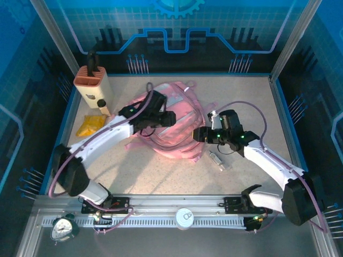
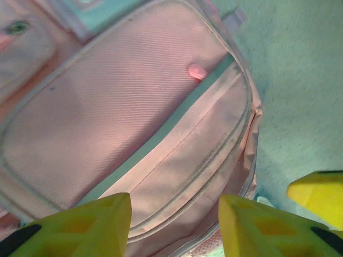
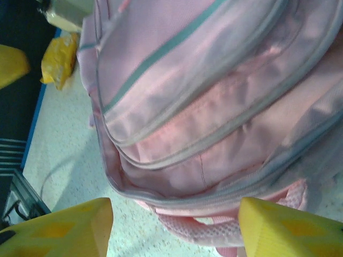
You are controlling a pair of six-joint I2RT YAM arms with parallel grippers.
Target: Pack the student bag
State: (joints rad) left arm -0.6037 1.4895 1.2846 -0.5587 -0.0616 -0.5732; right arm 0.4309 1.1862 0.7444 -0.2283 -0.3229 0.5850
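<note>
Nearest: small round green alarm clock (image 1: 64, 227), not packed. On the speckled table (image 1: 161, 176), just right of the bag, a small clear plastic bottle (image 1: 217, 159). Right gripper (image 1: 197, 134) is at the bag's right edge, yellow fingers (image 3: 59, 227) wide apart, empty. Left gripper (image 1: 170, 119) is over the front pocket, jaws apart, empty. Large soft pink fabric student bag (image 1: 179, 99) lies flat mid-table; zips look shut. Farther left: yellow crinkly packet (image 1: 90, 125), tan knife block (image 1: 94, 85). Step, likely: opening the bag. Next move needs a pinch on a zip pull while the other arm steadies the fabric.
</note>
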